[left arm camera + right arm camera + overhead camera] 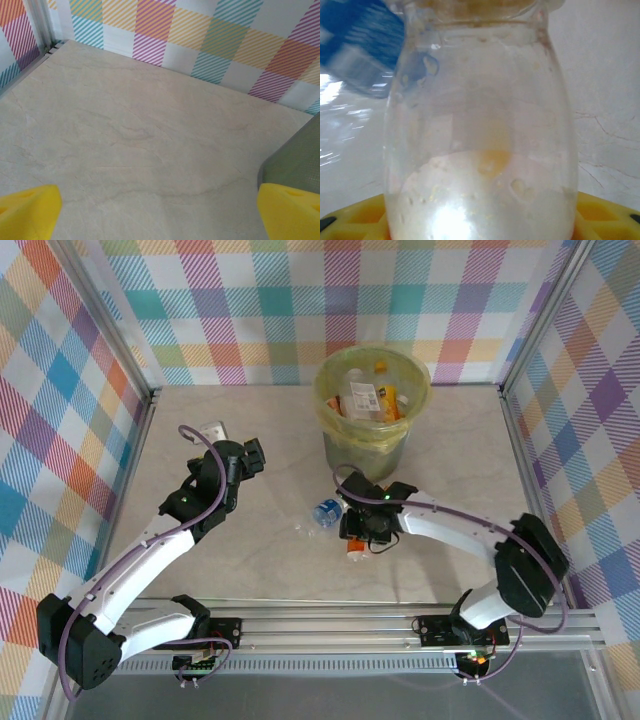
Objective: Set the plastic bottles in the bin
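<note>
Nearest us in the overhead view, just below the frame's centre, the right gripper (362,527) sits low over the pale stone-patterned table (450,460). Its body hides most of the clear bottle (480,125) it holds, and only an orange-red end peeks out at its lower left. In the right wrist view that bottle's long axis runs straight up the frame, away from the camera. Its wide body is toward us and it narrows to a shoulder with an orange-brown band, cut off by the top edge. The yellow fingers (605,215) meet its flanks in both lower corners, so we read the jaws as clamped on it. Just to its left a blue-labelled bottle (325,512) lies on its side on the table, its long axis slanting from lower left to upper right. We cannot tell which end carries the cap. Further up and left, the left gripper (250,453) hangs over bare table with its fingers spread wide and nothing between them. In its own view the bin's grey-green side (295,160) is cut off by the right edge. Farthest, at upper centre, the bin (372,445) stands upright with its yellowish bag folded over the rim. Inside are several bottles, among them an orange-labelled bottle (391,400) standing roughly upright. The rest overlap and are hard to count.
</note>
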You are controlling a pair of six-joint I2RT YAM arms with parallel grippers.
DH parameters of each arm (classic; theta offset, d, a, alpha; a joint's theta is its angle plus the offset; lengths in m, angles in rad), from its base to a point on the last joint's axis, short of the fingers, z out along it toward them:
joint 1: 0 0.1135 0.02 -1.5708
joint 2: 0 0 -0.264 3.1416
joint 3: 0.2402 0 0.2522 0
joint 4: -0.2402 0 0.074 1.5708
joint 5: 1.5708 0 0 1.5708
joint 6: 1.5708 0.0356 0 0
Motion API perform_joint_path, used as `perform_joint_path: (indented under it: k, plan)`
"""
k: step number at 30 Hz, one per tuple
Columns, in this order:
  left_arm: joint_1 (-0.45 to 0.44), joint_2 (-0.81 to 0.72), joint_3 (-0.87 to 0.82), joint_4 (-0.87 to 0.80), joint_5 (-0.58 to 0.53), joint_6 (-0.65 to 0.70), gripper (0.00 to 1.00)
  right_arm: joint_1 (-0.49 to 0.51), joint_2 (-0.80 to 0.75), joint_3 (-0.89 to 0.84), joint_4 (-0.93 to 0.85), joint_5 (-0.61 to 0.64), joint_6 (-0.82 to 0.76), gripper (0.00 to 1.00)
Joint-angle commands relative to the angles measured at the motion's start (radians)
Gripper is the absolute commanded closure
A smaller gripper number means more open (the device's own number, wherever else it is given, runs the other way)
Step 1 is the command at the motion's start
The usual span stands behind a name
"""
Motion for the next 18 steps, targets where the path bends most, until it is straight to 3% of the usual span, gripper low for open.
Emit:
perform_joint_path:
  k: [1,7,13,18]
  plan:
    - [0.015,-0.002,0.0,0.015,-0.007,-0.026,0.0,-0.005,-0.063,0.148,-0.14,0.016,-0.142,0.66]
    - [0.015,-0.003,-0.002,0.015,0.011,-0.039,0.0,-0.016,-0.045,0.504,-0.344,0.092,-0.366,0.68]
    - [0.016,-0.012,0.001,0.014,0.043,-0.047,0.0,-0.065,0.04,0.81,-0.395,0.084,-0.574,0.66]
    - [0.015,-0.023,0.003,0.015,0.065,-0.047,0.0,-0.162,0.15,1.034,-0.419,0.089,-0.706,0.66]
